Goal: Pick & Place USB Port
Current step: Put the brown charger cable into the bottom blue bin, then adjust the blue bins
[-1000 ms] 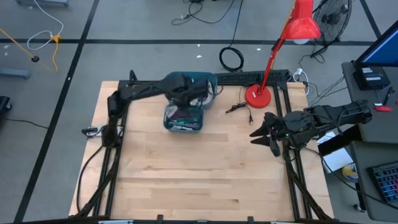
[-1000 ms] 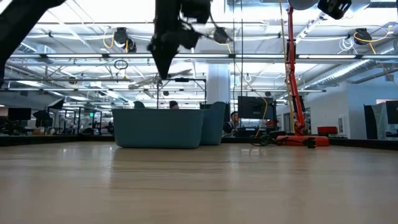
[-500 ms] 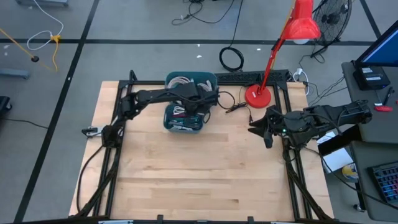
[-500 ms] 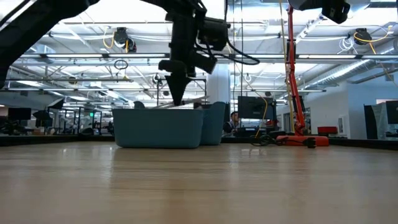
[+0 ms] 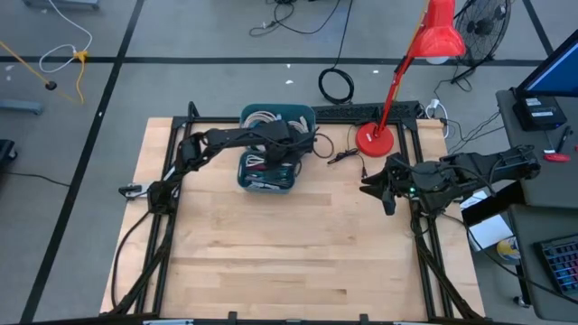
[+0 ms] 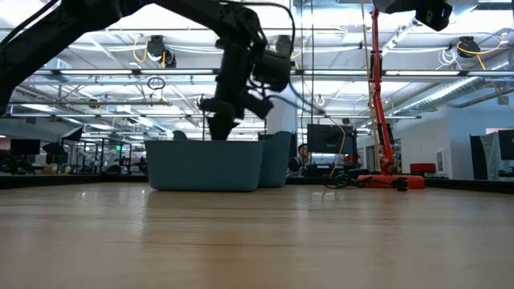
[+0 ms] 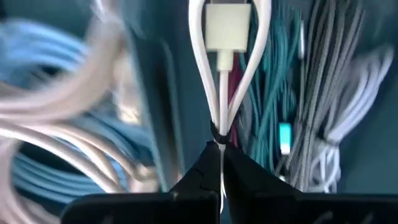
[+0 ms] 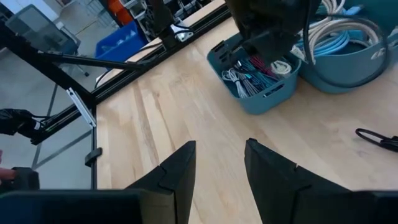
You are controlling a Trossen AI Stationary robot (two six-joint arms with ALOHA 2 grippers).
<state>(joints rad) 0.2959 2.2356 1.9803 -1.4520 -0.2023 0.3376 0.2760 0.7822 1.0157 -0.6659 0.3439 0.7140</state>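
Two teal bins stand at the table's far middle: the near bin (image 5: 242, 176) holds several coloured cables, the far bin (image 5: 307, 113) white and pale blue ones. My left gripper (image 5: 285, 152) points down over the near bin, shut on a looped white USB cable (image 7: 202, 68) with a white plug (image 7: 227, 28). In the low view its fingertips (image 6: 215, 135) reach the bin's rim (image 6: 205, 144). My right gripper (image 5: 377, 190) hangs open at the table's right side, holding nothing (image 8: 217, 165). My left gripper pinches the white USB cable between its two fingertips right at the black tie (image 7: 217, 134) that binds the loop. The fingers come from above, pointing down. The loop and plug hang below the fingers, over the cables in the near bin.
A red desk lamp's base (image 5: 373, 138) stands at the far right, and a loose black cable (image 5: 348, 158) lies between it and the bins. The near half of the wooden table (image 5: 289, 253) is bare wood. Black frame rails run along both sides.
My left gripper has come down toward the near bin and a little toward the table's right, rolling about its own axis, still shut on the white cable; its tips now reach the bin's rim. My right gripper has rolled in place.
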